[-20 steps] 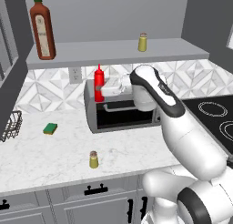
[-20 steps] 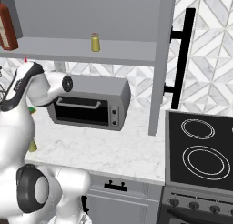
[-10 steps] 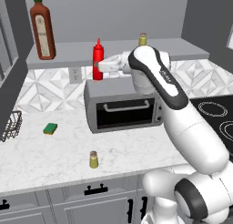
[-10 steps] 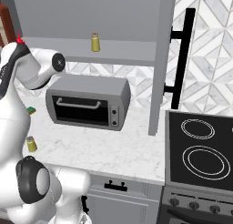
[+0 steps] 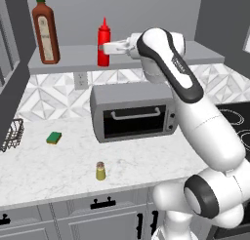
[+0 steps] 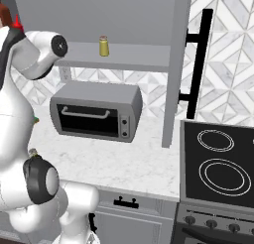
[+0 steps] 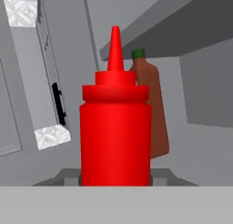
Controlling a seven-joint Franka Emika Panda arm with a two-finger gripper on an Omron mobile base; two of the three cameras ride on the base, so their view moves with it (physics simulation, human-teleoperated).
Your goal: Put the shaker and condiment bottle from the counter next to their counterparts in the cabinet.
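I have the small bright red squeeze bottle with the pointed nozzle [image 5: 103, 43] pinched in the jaws of my gripper [image 5: 105, 48], upright at the long grey cabinet shelf [image 5: 73, 58]; I cannot tell whether its base touches the shelf. The tall red-brown labelled bottle with a green cap [image 5: 45, 30] stands to its left. A small yellow-olive shaker with a tan cap [image 5: 100, 171] sits on the near white marble tabletop [image 5: 58, 166], in front of the grey toaster oven [image 5: 133, 112]. A second yellow-olive shaker [image 6: 103, 45] stands further right on the shelf.
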